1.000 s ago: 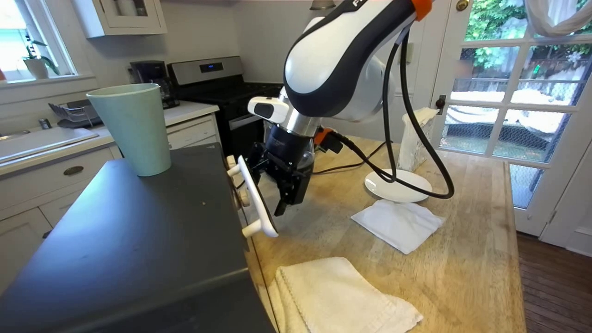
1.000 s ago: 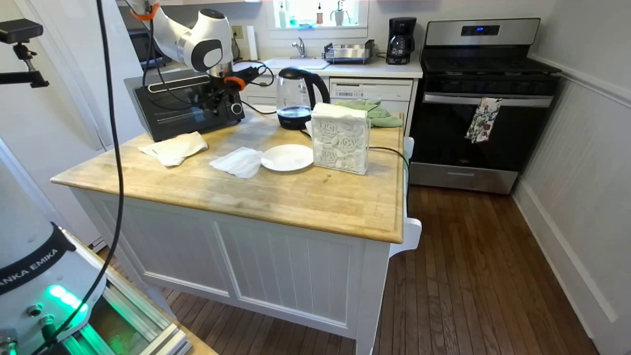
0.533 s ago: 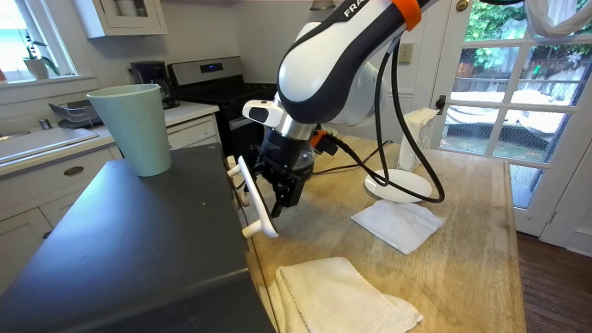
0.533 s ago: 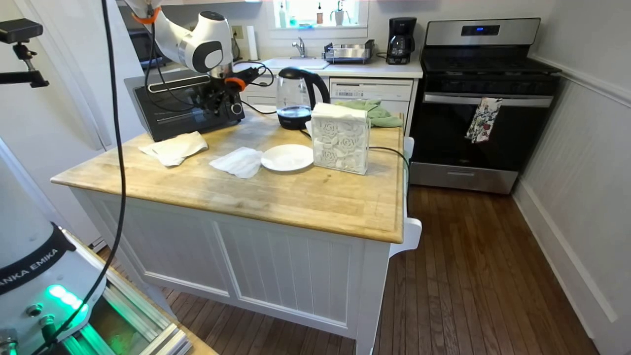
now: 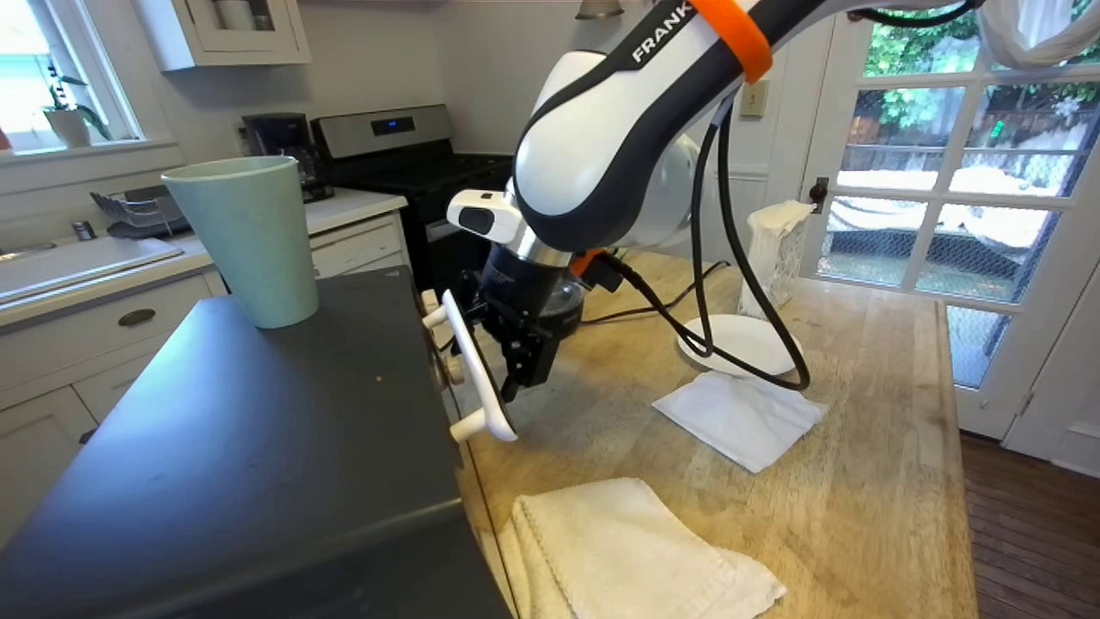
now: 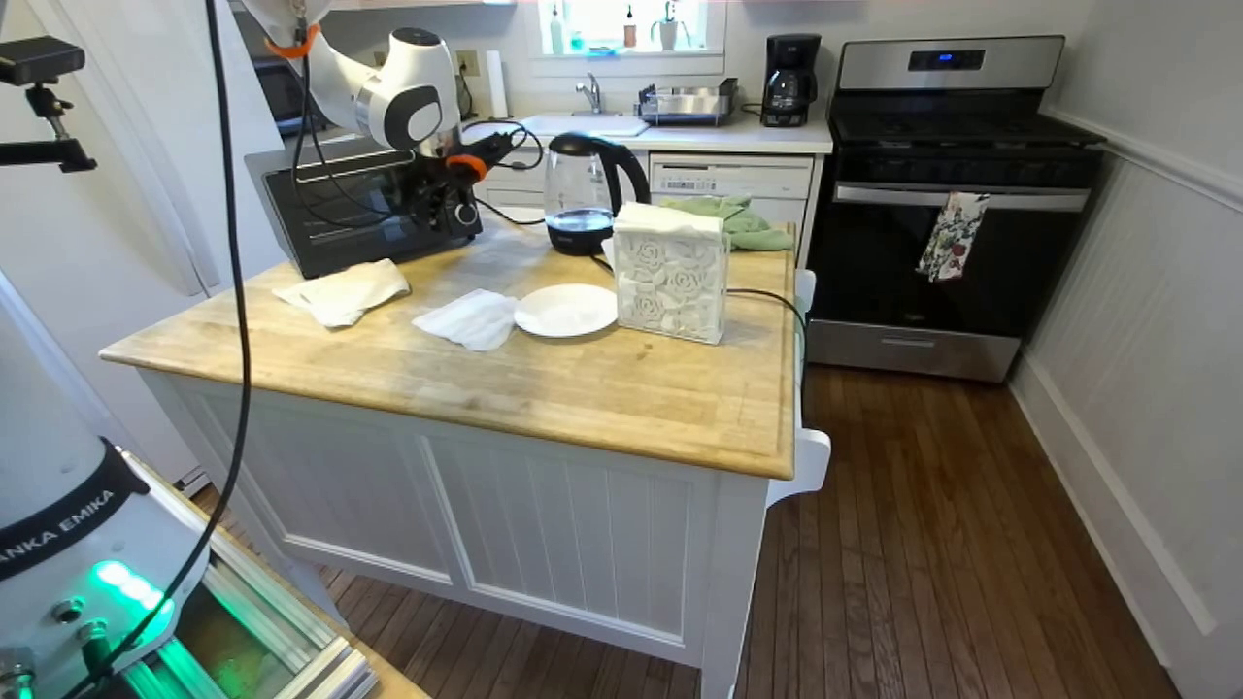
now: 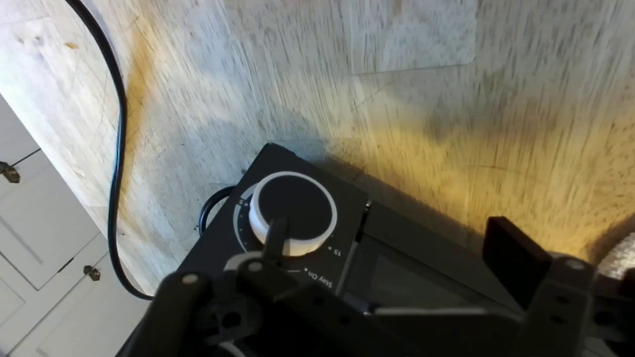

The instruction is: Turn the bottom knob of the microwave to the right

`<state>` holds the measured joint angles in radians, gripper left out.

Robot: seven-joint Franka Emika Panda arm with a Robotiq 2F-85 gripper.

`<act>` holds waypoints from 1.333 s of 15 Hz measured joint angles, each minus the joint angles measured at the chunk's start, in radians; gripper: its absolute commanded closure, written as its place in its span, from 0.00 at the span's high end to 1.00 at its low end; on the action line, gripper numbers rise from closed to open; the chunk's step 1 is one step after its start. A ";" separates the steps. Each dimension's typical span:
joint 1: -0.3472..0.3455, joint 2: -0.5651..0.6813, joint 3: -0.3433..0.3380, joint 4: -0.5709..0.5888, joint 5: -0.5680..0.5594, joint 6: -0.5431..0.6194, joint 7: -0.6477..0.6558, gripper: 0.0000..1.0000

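Observation:
The microwave (image 5: 301, 447) stands on the wooden table, its dark top and white handle showing in an exterior view; its black front (image 6: 330, 218) shows in an exterior view. In the wrist view the bottom knob (image 7: 302, 201), a white ring with a black face, sits beside timer marks and "Stay On". It also shows in an exterior view (image 6: 467, 215). My gripper (image 7: 394, 245) is open and empty, its jaws wide apart. One finger (image 7: 276, 238) overlaps the knob's edge in the wrist view; I cannot tell if they touch. Another white knob (image 7: 241, 260) is mostly hidden behind that finger.
A green cup (image 5: 249, 241) stands on the microwave. A glass kettle (image 6: 580, 199) is close beside the arm. A white plate (image 6: 566, 311), a napkin (image 6: 471, 320), a cream cloth (image 6: 345, 291) and a napkin holder (image 6: 670, 272) are on the table. A black cord (image 7: 119, 148) runs nearby.
The arm and gripper have shifted slightly towards the microwave front, and the arm has tilted. The hanging cables have swung the same way. The microwave and table things have not moved.

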<state>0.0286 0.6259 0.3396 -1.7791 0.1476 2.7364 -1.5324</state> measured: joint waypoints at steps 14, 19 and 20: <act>0.014 0.049 -0.019 0.059 -0.069 0.010 0.093 1.00; 0.014 0.072 -0.016 0.084 -0.069 0.009 0.097 1.00; 0.014 0.077 -0.016 0.088 -0.069 0.008 0.098 1.00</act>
<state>0.0423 0.7025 0.3238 -1.6913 0.0783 2.7444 -1.4345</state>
